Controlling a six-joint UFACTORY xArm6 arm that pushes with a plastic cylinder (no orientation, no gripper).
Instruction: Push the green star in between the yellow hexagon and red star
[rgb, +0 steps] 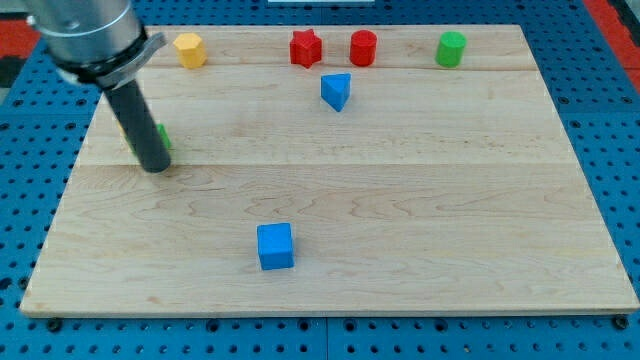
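The yellow hexagon (189, 49) sits near the board's top left. The red star (306, 47) sits to its right along the top edge. The green star (162, 136) is at the left side of the board, mostly hidden behind the dark rod. My tip (156, 167) rests on the board at the green star's lower edge, touching or nearly touching it. A sliver of yellow shows at the rod's left side (124, 128); I cannot tell what it is.
A red cylinder (363, 47) stands right of the red star. A green cylinder (451, 48) is at the top right. A blue triangle (337, 90) lies below the red blocks. A blue cube (275, 246) sits at the lower middle. The wooden board (450, 220) lies on a blue pegboard.
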